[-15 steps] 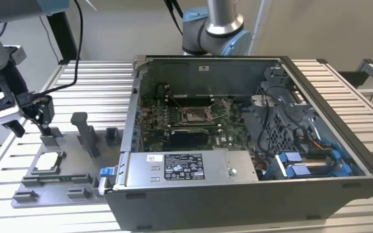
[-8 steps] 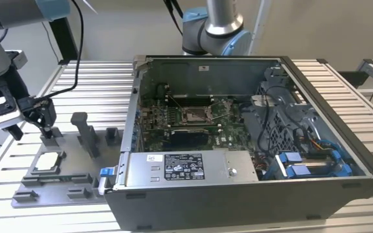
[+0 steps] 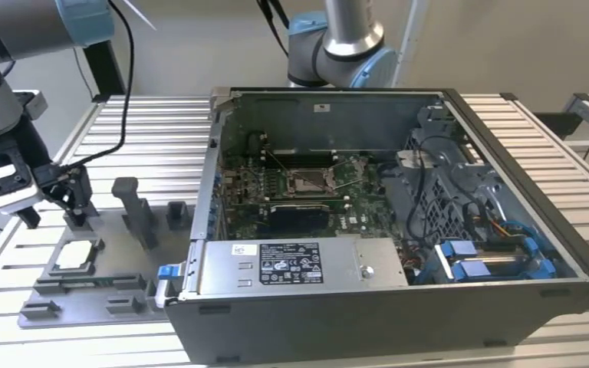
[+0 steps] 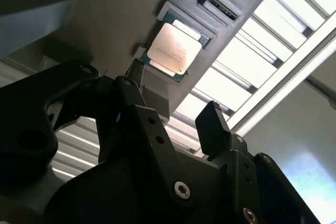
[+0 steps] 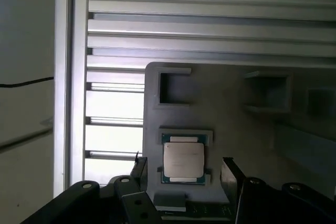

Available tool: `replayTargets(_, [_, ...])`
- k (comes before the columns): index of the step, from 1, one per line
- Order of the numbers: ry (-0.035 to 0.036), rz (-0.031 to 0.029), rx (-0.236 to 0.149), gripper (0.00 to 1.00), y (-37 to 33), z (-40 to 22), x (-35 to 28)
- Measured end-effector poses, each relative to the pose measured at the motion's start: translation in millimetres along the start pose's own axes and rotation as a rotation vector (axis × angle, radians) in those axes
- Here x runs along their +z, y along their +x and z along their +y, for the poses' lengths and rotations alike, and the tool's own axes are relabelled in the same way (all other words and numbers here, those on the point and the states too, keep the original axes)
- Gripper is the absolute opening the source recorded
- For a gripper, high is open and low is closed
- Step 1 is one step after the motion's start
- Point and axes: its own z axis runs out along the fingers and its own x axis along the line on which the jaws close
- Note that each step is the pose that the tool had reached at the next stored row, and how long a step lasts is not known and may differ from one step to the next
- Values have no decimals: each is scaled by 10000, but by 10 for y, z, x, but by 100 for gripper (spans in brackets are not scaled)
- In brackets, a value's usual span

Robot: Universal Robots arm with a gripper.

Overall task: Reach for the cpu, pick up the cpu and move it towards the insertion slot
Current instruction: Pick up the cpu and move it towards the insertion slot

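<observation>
Reach stage: the gripper (image 3: 57, 216) is held wide open and empty over the grey tray (image 3: 131, 264), in whose recess the cpu (image 5: 183, 160) is seated, ungrasped. The insertion slot (image 3: 311, 182) is seen well apart; pick-up and transfer are not yet done.

At exterior view's left: gripper (image 3: 54, 208) on arm, hanging just above far end of grey plastic tray (image 3: 110, 272), next to its upright blocks. Cpu (image 3: 74, 257) flat in tray recess, camera-side of gripper, apart from it. Tray on slatted metal worktop (image 3: 540, 146), just beside open PC case (image 3: 376, 322). Inside: green motherboard (image 3: 243, 207) w/ insertion slot (image 3: 310, 180) mid-board, metal frame, dark centre. Labelled PSU (image 3: 289, 264) along near edge; blue drive caddies (image 3: 478, 264) towards exterior view's right. 2nd arm's base (image 3: 340, 42) behind case.
</observation>
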Motion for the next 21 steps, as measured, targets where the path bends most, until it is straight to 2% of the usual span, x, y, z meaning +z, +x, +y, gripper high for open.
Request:
replayTargets(12, [-1,-1,-36,100,0,-67,171])
replayTargets(21, [2,-37,-157,100,0,-88,281])
